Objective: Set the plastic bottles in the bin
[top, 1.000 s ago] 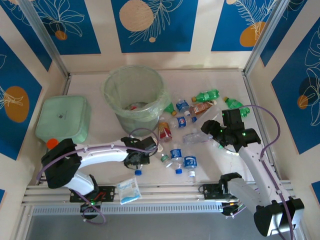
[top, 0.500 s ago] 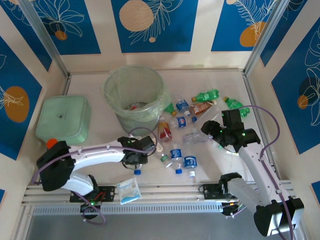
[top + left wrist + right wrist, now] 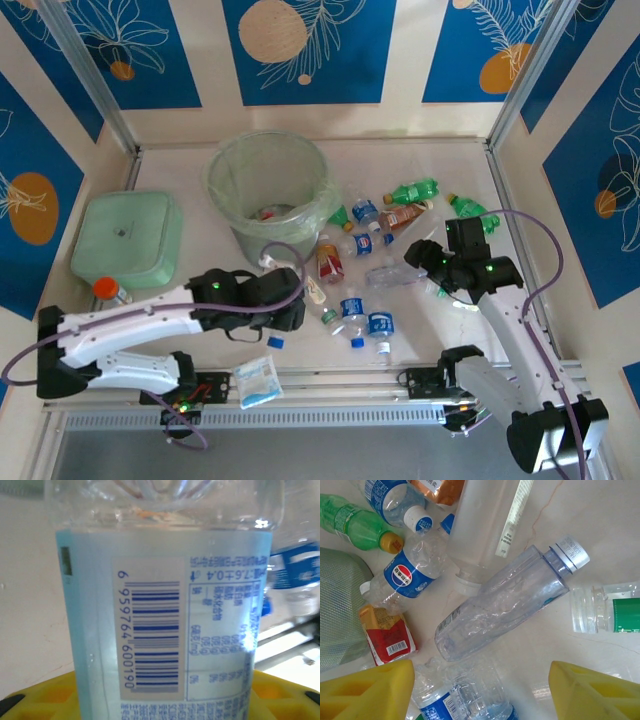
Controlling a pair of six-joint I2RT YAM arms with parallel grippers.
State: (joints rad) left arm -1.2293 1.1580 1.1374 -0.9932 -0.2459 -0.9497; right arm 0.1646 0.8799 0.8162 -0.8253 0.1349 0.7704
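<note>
Logging the worktop [image 3: 175,175] first: pale cream stone-look surface, with faint veining and glare patches in the right wrist view. Walls [image 3: 300,50] close three sides: blue panels with white leaf drawings and tan or orange discs, cream strips between them, metal posts [image 3: 90,85] in the far corners. Rails [image 3: 330,385] run along the near edge, and a sachet [image 3: 257,380] lies against them. Bin [image 3: 268,190] stands upright, far centre-left, bag-lined, with something red at its bottom. Box [image 3: 125,238] lies flat left of the bin, apart from it; an orange-capped bottle [image 3: 108,290] sits just beside the box's near edge. Bottles [image 3: 370,245] are scattered on the worktop right of the bin, between the arms, most on their sides, with green ones toward the right wall. Left fingers [image 3: 303,300], in front of the bin, pinch a blue-label bottle [image 3: 165,630]; its barcode faces the wrist camera, with yellow pads [image 3: 40,697] at either side. Right fingers [image 3: 418,257] are spread, hovering over a clear bottle [image 3: 500,605] that lies on its side, and they grip nothing.
</note>
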